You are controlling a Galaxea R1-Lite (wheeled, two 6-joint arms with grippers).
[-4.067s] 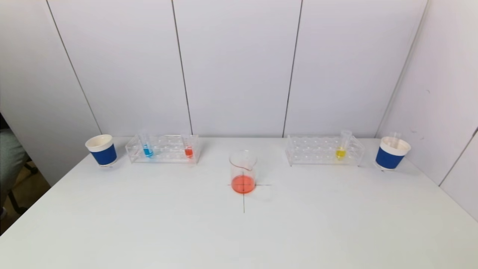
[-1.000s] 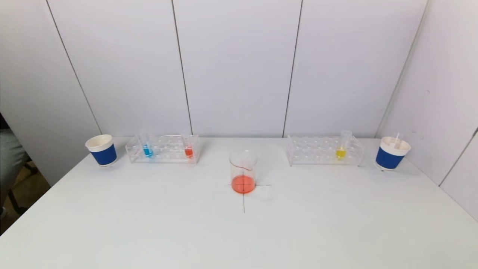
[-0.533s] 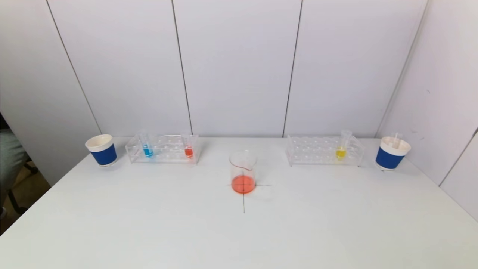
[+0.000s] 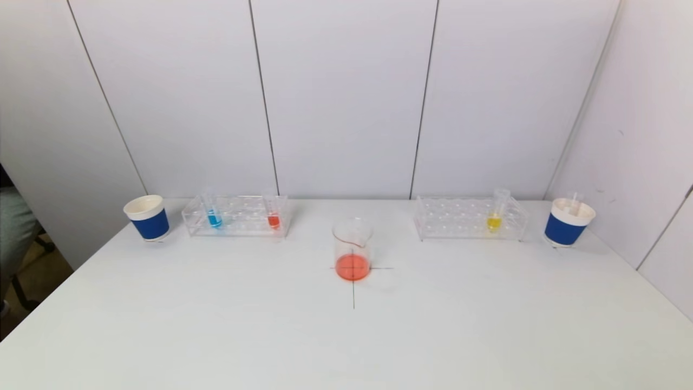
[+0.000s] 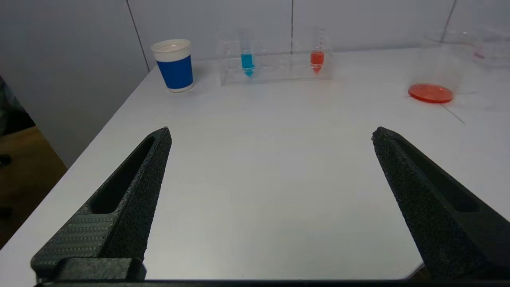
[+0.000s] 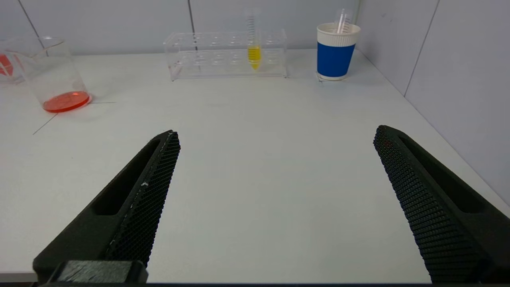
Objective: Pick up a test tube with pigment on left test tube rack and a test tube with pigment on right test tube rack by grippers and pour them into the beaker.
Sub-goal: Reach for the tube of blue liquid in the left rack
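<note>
- While nothing is held, left gripper [image 5: 271,133] hovers over the near left part of the white table [image 4: 216,336], black textured fingers [image 5: 131,191] spread wide, well short of the racks.
- Right gripper [image 6: 277,133] same on the near right side, jaws wide apart, empty; neither shows in the head view.
- Beaker [image 4: 352,249] mid-table on a pencilled cross, clear glass with spout, shallow orange-red liquid at the bottom.
- Left test tube rack [image 4: 236,216] farther back near the wall, clear plastic; blue-pigment tube [image 4: 211,208] upright near its left end, red-pigment tube [image 4: 273,210] upright near its right end, both clear with conical tips.
- Right test tube rack [image 4: 470,218] at the back right, clear; yellow-pigment tube [image 4: 497,210] upright toward its right end, graduated markings visible in the right wrist view.
- Left cup [image 4: 147,218] just left of the left rack, blue with white rim.
- Right cup [image 4: 567,222] right of the right rack, same look, a clear empty tube [image 4: 574,201] leaning inside.
</note>
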